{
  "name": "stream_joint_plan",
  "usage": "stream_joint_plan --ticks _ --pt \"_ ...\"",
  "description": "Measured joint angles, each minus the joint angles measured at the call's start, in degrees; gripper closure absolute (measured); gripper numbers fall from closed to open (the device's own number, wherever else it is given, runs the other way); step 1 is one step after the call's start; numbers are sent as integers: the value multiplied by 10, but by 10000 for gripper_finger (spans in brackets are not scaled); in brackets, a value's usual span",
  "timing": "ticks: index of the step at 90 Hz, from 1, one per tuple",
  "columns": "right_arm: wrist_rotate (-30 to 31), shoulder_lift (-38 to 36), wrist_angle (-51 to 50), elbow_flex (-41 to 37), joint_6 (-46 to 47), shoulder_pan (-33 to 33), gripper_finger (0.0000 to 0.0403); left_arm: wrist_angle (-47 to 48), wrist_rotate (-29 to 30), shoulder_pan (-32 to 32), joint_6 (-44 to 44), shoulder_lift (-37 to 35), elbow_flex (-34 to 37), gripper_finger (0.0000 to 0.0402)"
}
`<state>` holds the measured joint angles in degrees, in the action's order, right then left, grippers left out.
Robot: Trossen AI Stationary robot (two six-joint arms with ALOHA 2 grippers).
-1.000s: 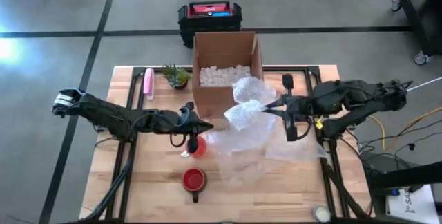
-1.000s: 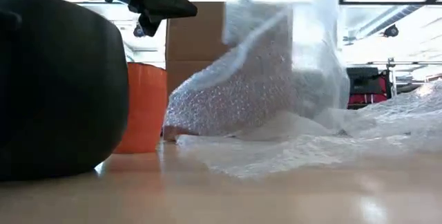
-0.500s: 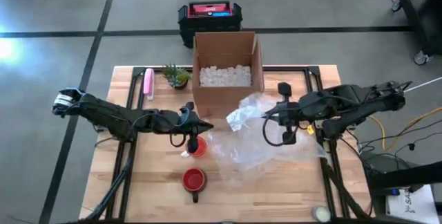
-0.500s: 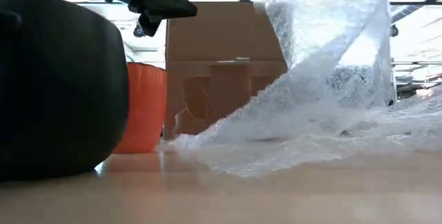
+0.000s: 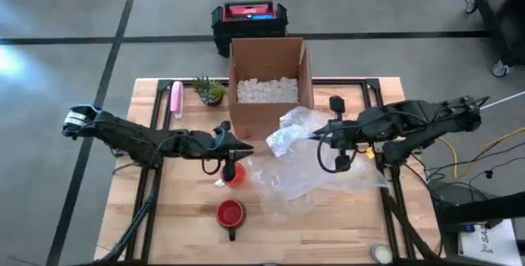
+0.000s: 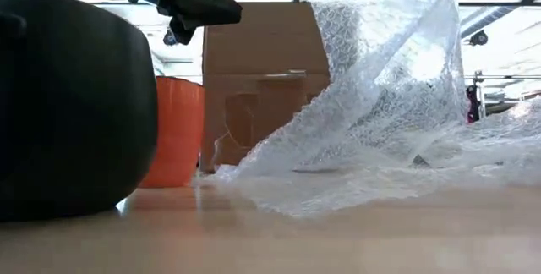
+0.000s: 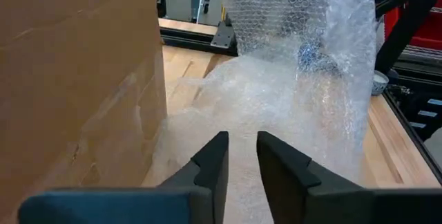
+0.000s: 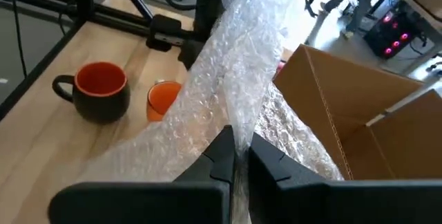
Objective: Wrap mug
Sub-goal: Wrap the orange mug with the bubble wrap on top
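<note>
Only from above, plant [image 5: 210,90] left of box [image 5: 268,81].

L gripper [image 5: 244,149] fingers slightly apart, mid-table; R gripper [image 5: 314,135] pinched closed, raised

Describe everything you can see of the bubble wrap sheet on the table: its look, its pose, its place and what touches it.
The bubble wrap is a clear, crinkled plastic sheet covered in small bubbles. Most of it lies spread on the wooden table in front of the cardboard box. One end is lifted into a bunched peak, pinched by the right gripper. Its edge reaches toward the orange cup.
</note>
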<state>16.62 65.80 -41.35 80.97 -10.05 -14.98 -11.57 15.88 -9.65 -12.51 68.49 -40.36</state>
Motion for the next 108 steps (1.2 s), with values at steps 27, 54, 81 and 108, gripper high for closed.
stream_joint_plan --ticks 27,54,81,108 --pt "0 0 -1 0 4 0 403 0 0 0 0 0 0 296" --pt "0 0 -1 0 4 0 403 0 0 0 0 0 0 292" --pt "-1 0 -2 0 -9 0 403 -96 -53 -2 0 103 -8 316" --pt "-1 0 -4 0 -11 0 403 171 -75 -4 25 246 -225 326"
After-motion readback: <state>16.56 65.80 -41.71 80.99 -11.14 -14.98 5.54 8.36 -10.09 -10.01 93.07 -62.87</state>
